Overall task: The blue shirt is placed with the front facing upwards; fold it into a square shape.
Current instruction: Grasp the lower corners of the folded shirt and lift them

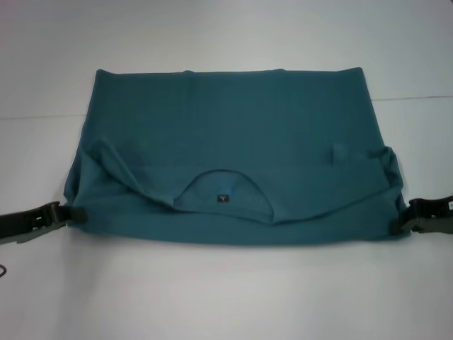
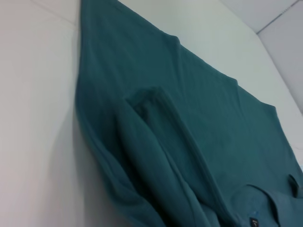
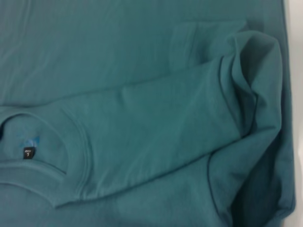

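Here, blue shirt (image 1: pixel 233 134) lying folded flat, left pincer (image 1: pixel 62 212) and right pincer (image 1: pixel 409 214) each clamping a near corner

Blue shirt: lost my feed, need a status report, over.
Left claw and right claw at the blue shirt's near corners. Shirt folded once, collar facing up, near edge. Nothing in the way.

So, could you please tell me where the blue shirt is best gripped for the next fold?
Probably the blue shirt at its two near corners, each pincer coming in from its own side. The left pincer and right pincer already sit there, where the layers bunch thick at the edge.
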Robot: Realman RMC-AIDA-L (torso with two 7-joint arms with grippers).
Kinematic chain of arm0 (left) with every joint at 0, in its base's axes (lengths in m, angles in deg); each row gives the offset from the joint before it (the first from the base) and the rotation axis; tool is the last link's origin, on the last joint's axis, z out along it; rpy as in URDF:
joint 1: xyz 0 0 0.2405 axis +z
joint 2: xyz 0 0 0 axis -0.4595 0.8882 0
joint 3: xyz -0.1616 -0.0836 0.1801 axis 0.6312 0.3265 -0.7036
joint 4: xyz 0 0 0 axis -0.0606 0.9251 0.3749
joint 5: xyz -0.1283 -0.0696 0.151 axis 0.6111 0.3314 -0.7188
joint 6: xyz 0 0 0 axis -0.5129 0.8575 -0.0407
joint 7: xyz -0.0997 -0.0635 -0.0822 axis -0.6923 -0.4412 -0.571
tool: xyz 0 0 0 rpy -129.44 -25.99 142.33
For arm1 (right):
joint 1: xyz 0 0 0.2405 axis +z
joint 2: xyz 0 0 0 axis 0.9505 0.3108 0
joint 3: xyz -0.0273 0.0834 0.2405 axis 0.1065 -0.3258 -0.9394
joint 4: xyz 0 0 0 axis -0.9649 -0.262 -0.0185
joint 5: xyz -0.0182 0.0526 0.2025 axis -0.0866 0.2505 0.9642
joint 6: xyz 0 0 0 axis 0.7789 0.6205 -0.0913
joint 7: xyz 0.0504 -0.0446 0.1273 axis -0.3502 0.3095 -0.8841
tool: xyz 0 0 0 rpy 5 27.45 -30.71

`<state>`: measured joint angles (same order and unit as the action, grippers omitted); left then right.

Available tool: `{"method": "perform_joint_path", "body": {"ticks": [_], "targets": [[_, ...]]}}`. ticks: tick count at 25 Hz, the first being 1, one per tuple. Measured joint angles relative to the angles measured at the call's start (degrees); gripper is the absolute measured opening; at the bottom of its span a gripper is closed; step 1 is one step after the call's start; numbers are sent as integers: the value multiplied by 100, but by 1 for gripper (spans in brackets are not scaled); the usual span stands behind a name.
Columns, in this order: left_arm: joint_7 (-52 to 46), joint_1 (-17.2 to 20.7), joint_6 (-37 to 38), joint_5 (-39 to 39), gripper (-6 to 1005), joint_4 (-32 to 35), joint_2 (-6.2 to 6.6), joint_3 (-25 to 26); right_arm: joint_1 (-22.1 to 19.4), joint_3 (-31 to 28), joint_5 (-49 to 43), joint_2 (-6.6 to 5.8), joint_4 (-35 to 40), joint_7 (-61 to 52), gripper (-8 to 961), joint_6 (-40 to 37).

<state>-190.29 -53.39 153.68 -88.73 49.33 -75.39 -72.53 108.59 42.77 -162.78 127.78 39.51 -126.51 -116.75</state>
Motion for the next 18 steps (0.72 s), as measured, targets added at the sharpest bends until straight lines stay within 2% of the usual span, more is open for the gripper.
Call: {"method": "perform_joint_path", "body": {"ticks": [8, 18], "targets": [[-151, 211, 736, -359, 26, 314, 20, 57, 24, 4, -499, -31, 143, 1, 48, -493], [-339, 501, 1758, -822, 26, 1003, -24, 183, 93, 37, -954, 64, 505, 30, 52, -1159]]}}
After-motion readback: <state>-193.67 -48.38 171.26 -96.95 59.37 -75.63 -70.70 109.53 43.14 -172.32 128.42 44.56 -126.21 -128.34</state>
